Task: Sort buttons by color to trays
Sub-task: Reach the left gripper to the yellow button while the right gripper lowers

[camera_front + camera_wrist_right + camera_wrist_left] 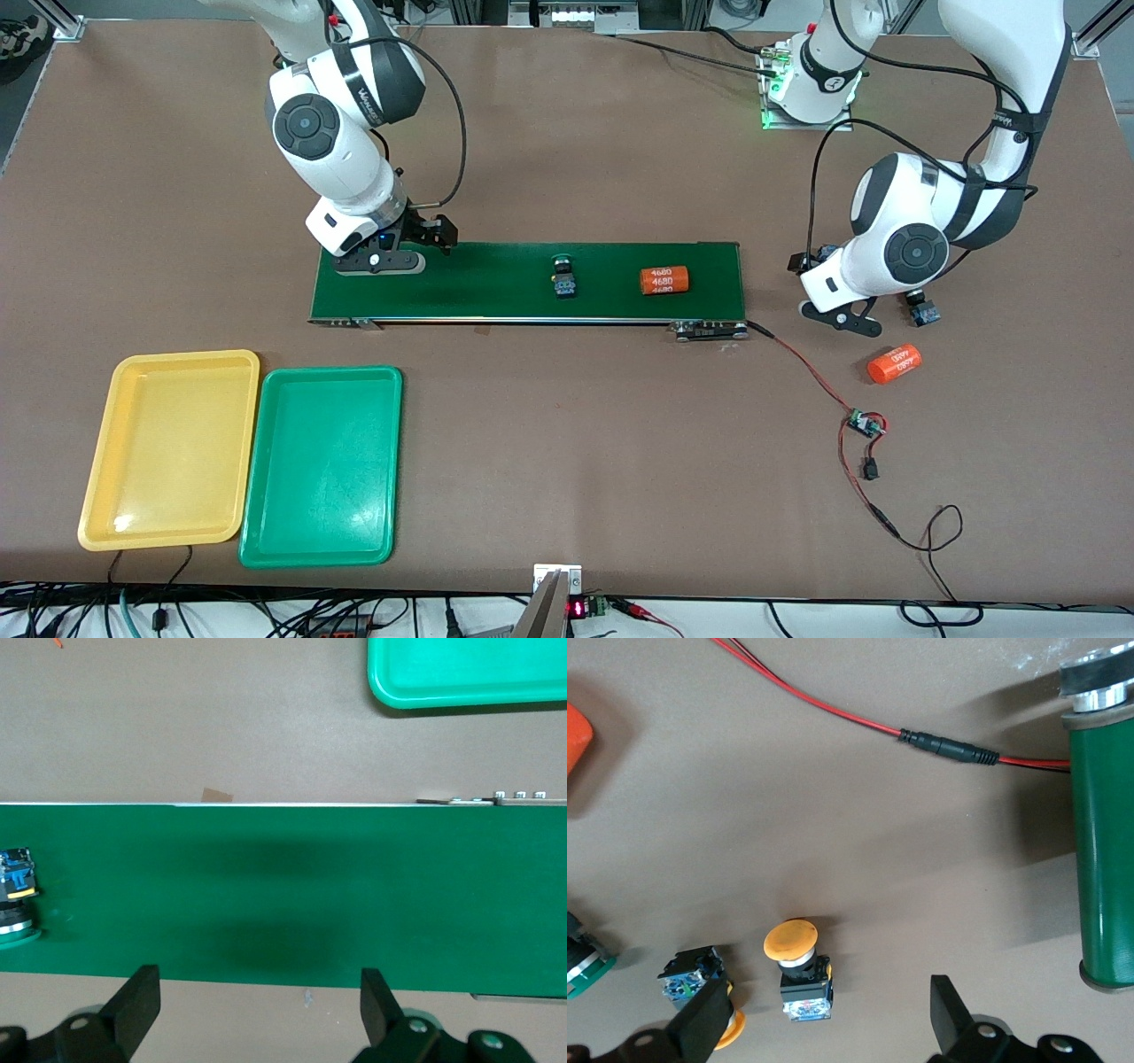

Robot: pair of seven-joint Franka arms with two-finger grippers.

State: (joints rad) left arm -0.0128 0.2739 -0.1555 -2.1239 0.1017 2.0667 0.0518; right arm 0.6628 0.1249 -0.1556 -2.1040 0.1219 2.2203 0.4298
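Left gripper (824,1014), jaws spread, hangs over a yellow-capped button (799,970) off the belt's (1103,859) end and should straddle its dark body squarely before closing.

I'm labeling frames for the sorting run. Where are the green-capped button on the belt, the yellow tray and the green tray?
green-capped button (563,276): front view, its dark body.
yellow tray (168,447): front view, bare floor.
green tray (323,465): front view, bare floor.

You have two trays (168,447) side by side near the table's (567,461) front edge, at the right arm's end; one button (563,276) sits mid-conveyor (496,283).
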